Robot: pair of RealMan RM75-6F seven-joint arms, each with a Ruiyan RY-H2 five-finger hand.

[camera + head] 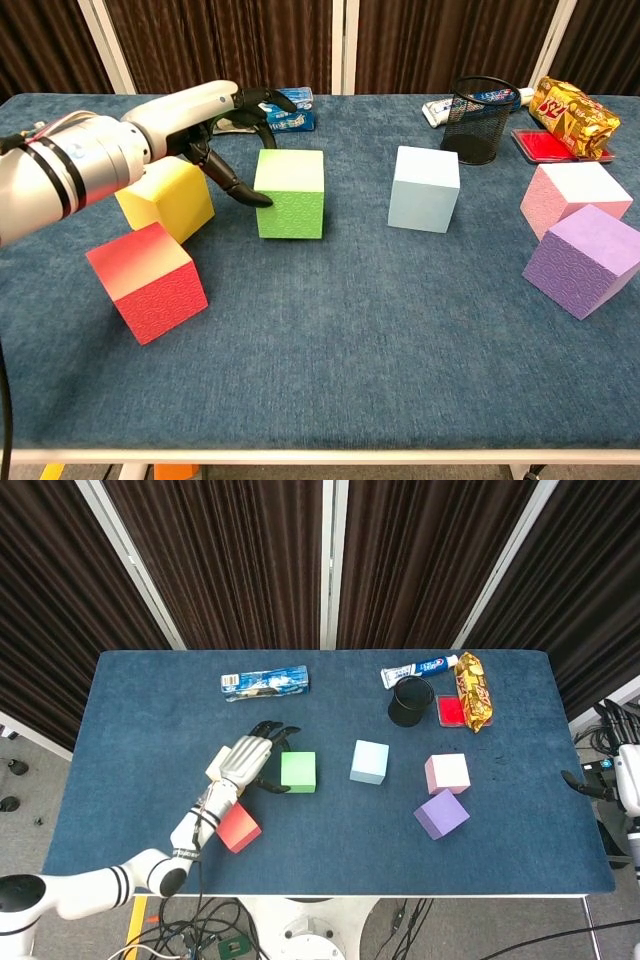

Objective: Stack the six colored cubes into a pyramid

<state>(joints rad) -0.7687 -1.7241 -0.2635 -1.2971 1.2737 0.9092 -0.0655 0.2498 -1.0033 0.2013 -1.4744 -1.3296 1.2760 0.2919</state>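
Observation:
My left hand (pixel 245 761) (pixel 205 112) grips the green cube (pixel 298 771) (pixel 290 195) from its left side, thumb on the near-left face and fingers at the far side. The yellow cube (pixel 217 764) (pixel 168 198) lies just left of it, partly under my wrist. Nearer the front stands the red cube (pixel 239 828) (pixel 147 282), tilted. A light blue cube (pixel 369 761) (pixel 425 188) is mid-table. Further right are the pink cube (pixel 447 773) (pixel 575 195) and the purple cube (pixel 441 813) (pixel 585 260). My right hand (pixel 582 783) shows dimly off the table's right edge.
A black mesh cup (pixel 411 701) (pixel 478 133), a toothpaste tube (pixel 420 669), a gold snack packet (pixel 473 690) (pixel 570 115) and a small red pad (pixel 451 711) sit at the back right. A blue toothpaste box (pixel 264 682) (pixel 293 108) lies at the back, behind my left hand.

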